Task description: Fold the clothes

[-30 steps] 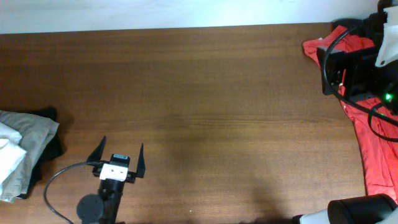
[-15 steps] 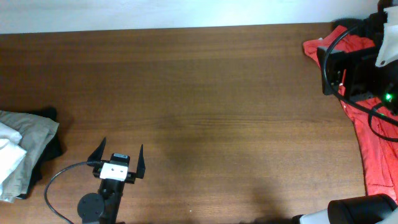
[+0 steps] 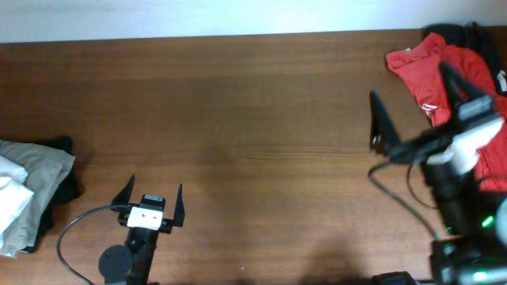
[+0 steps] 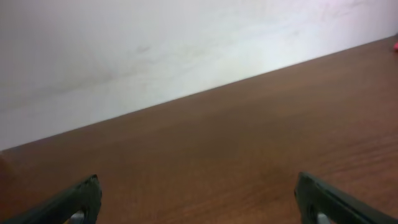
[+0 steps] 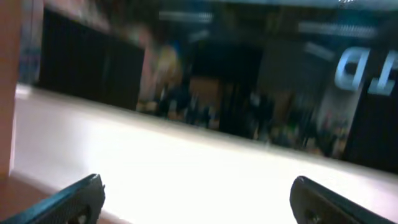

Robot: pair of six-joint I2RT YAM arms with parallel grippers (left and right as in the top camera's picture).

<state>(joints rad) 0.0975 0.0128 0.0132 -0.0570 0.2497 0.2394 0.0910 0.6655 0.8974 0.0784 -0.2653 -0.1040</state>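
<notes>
A bit of white fabric (image 3: 11, 199) lies at the far left edge on a folded pile; no print or lettering shows, so I cannot tell whether it is the T-shirt. My left gripper (image 3: 155, 187) is open and empty over bare table near the front left; its wrist view shows the spread fingers (image 4: 199, 194) above the wood. My right gripper (image 3: 415, 98) is open and empty, raised at the right, just left of the red garment (image 3: 432, 70). Its wrist view shows the spread fingers (image 5: 196, 199) against a bright wall, blurred.
A beige-grey folded garment (image 3: 41, 168) lies on dark cloth (image 3: 66, 188) at the left edge. The red garment runs down the right edge, partly under the right arm. The brown wooden table (image 3: 253, 142) ends at a white wall at the back.
The right arm has swung away from the far right corner toward the front and left, uncovering the red garment. Its open gripper now points up and outward. The left arm has not moved.
</notes>
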